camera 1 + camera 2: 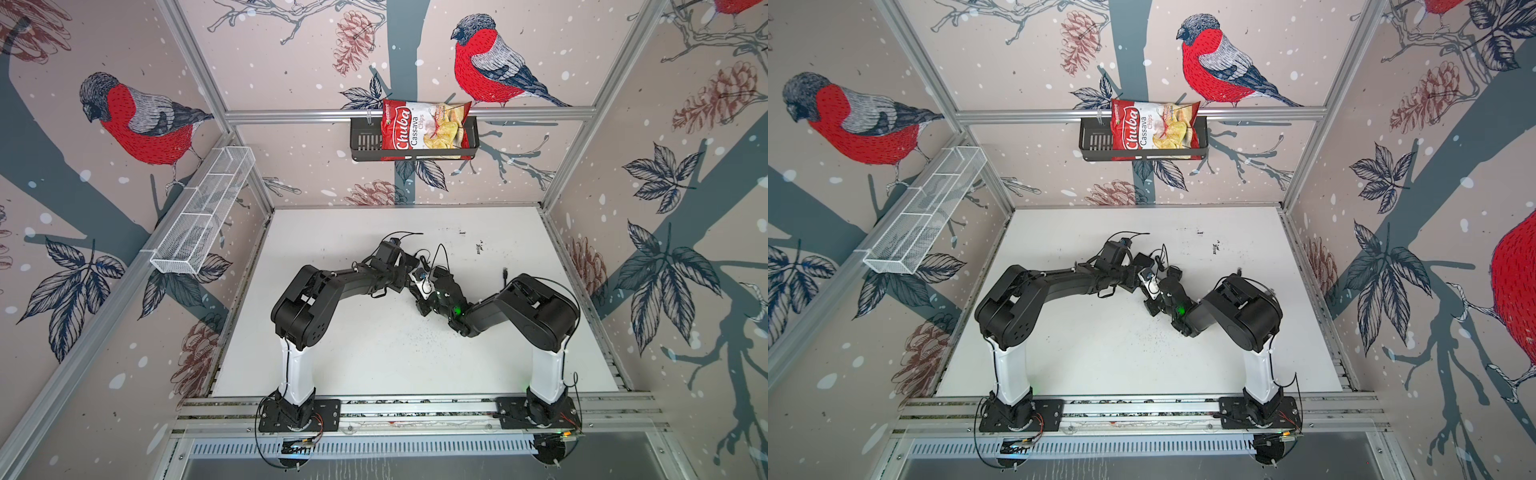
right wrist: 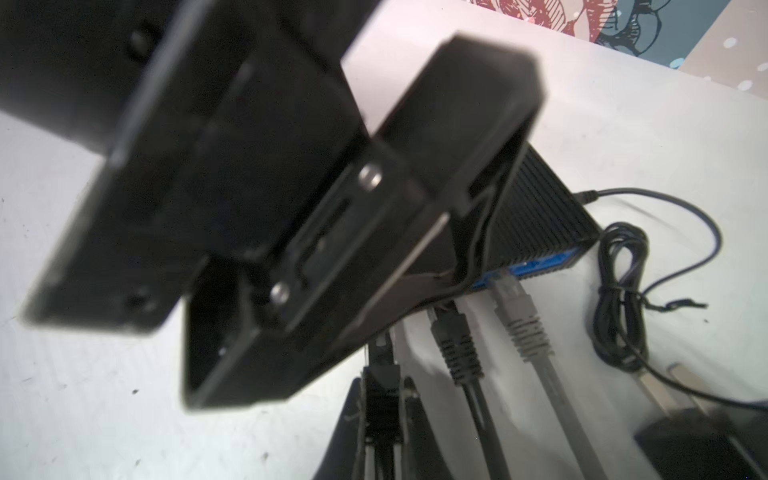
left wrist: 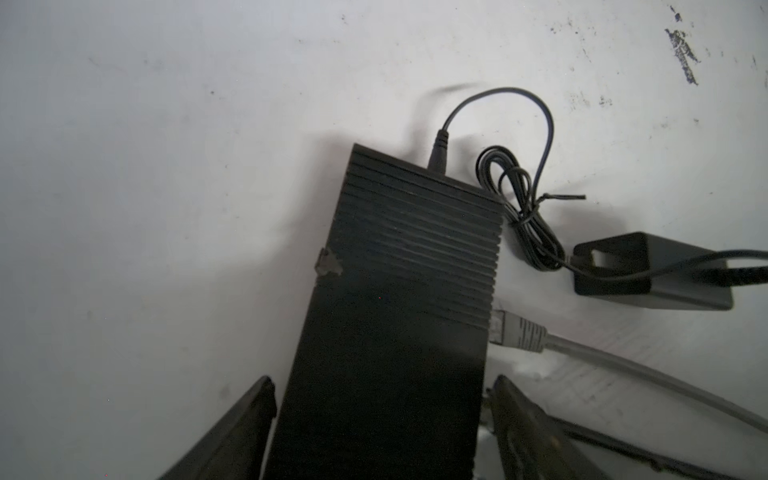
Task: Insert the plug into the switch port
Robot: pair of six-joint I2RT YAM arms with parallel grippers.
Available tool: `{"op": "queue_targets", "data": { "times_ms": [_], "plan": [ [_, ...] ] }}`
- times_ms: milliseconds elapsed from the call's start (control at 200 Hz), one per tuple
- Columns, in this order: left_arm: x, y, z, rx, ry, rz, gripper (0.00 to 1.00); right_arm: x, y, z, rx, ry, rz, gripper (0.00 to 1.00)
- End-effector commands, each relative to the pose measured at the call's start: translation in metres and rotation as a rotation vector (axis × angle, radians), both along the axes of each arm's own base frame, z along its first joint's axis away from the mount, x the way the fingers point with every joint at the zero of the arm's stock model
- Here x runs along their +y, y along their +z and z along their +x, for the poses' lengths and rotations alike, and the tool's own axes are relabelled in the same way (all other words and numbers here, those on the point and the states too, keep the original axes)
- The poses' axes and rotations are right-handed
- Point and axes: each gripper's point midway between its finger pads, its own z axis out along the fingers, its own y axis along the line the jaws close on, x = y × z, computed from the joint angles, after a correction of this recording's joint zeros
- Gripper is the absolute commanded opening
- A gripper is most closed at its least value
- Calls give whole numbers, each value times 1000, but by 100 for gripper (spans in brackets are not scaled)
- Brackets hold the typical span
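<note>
The switch [image 3: 399, 291] is lying flat mid-table, well clear of every edge. The left gripper [image 3: 382, 381] is straddling it, jaws spread with slim gaps on both sides. The right gripper [image 2: 380, 395] is clamping a black Ethernet plug [image 2: 380, 361], which is pointing at the switch's blue port face beside a grey plug [image 2: 523, 324]. Bare table [image 1: 374, 353] is lying open on the near side.

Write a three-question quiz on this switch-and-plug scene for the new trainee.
1. True or false: the grey plug is plugged into the blue face of the switch.
2. What is the right gripper holding? A) a black plug B) the power adapter C) the chips bag
3. Fill in: the fingers of the left gripper stand on either side of the ____.
Key: 1 true; 2 A; 3 switch.
</note>
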Motion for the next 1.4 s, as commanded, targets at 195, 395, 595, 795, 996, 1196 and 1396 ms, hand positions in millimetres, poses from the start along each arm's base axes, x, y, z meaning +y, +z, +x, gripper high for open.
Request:
{"op": "queue_targets", "data": {
  "times_ms": [195, 395, 595, 795, 996, 1196, 1396],
  "plan": [
    [-26, -9, -28, 94, -137, -63, 81, 13, 31, 4, -77, 70, 72, 2],
    [-29, -6, -26, 89, -149, -76, 82, 20, 31, -1, -66, 117, 87, 2],
    [-36, 16, -16, 45, -142, -115, 93, 16, 25, 4, -59, 89, 62, 2],
    [-39, 48, 5, -2, -124, -152, 96, 10, 21, 6, -56, 72, 65, 2],
    [-27, 60, 19, -9, -68, -186, 96, 10, 17, 9, -50, 70, 64, 2],
    [-18, 56, 26, -4, -43, -166, 96, 8, 14, 11, -44, 60, 60, 2],
    [-2, 55, 41, -21, 9, -140, 96, 6, 11, 11, -40, 54, 56, 2]
  ]
}}
